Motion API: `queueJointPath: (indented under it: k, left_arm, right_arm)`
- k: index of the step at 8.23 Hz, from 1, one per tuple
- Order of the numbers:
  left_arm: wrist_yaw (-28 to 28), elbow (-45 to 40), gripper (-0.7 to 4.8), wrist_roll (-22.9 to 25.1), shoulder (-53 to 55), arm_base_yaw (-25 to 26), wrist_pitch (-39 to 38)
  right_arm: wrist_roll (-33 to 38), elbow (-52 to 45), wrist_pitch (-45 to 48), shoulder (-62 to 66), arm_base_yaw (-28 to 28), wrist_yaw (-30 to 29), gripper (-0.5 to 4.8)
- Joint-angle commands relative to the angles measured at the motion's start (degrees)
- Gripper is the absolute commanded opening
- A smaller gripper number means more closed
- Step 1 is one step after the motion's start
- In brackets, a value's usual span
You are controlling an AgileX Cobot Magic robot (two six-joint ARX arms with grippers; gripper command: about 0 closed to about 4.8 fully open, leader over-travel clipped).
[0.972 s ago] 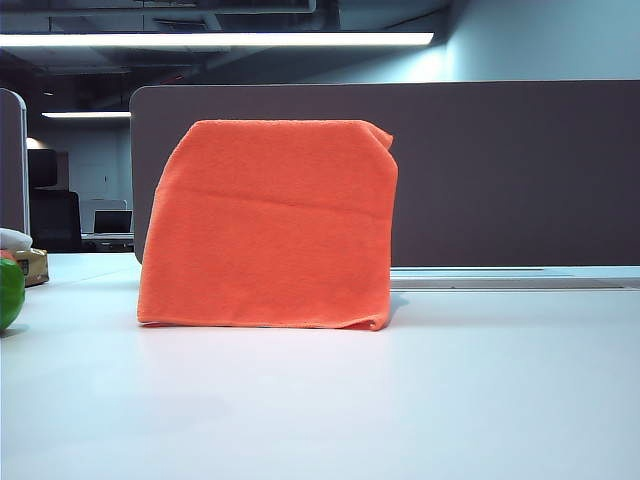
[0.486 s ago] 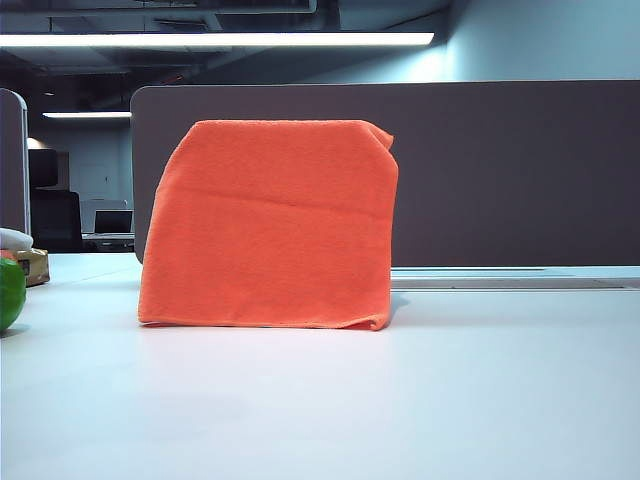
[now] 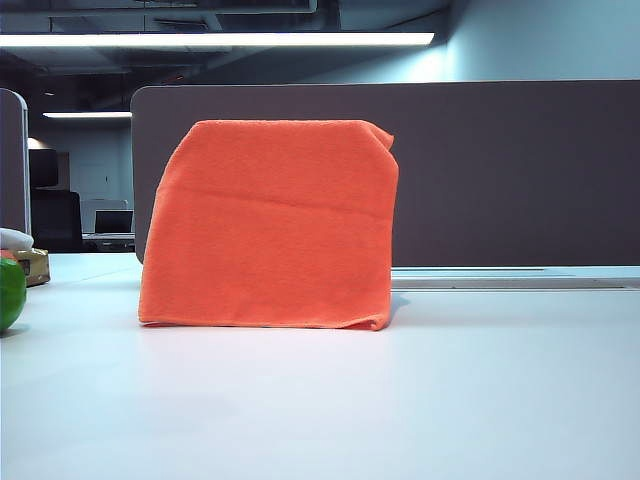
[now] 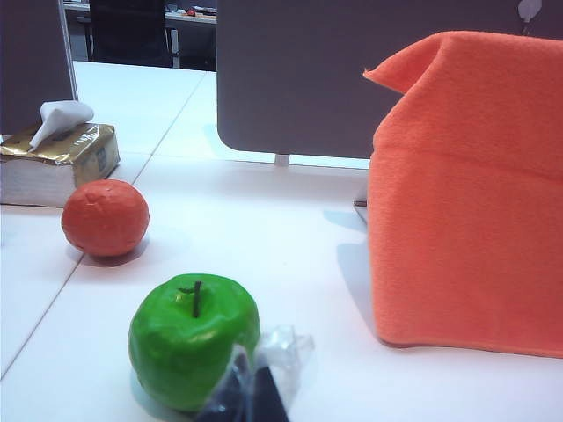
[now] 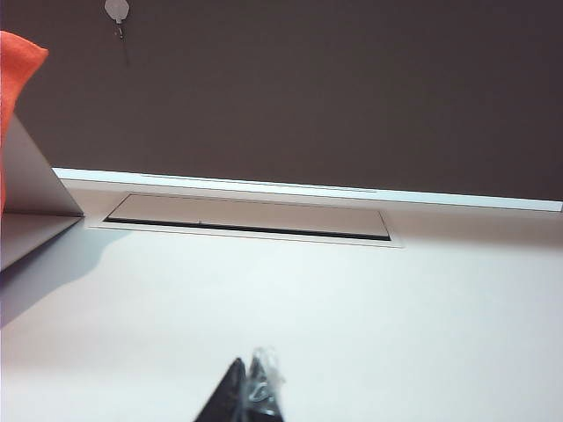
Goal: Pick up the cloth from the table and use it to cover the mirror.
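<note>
Now cloth point(image 3: 268, 225) drapes mirror point(image 5: 31, 189) (pincers point(image 4: 255, 400) point(image 5: 251, 396) closed).

You have a grey-brown divider panel point(image 3: 500, 170) behind the desk, a lit ceiling strip light point(image 3: 215, 39) overhead, and a dark office chair point(image 3: 55, 220) beyond.

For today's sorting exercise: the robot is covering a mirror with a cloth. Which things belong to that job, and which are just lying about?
Job: cloth, draped over the mirror; table; shut left gripper; shut right gripper.
Lying about: green apple, orange, tissue box, divider panel.
</note>
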Motion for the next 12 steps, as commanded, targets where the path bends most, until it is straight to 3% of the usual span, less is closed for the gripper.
queueJointPath:
  k: [1,3,12]
  left_arm:
    - [-0.24,0.46,-0.06,0.09,0.02,-0.9,0.57]
    - [-2.36,0.57,-0.06,0.68,0.02,-3.67,0.5]
    - [-2.32,0.57,-0.05,-0.15,0.02,-3.65,0.5]
  right_arm:
    - [0.24,-0.02,0.5,-0.04,0.04,-0.11,-0.05]
    - [0.24,-0.02,0.52,-0.04,0.04,-0.13,-0.05]
    - [0.24,-0.02,0.55,-0.04,0.04,-0.13,-0.05]
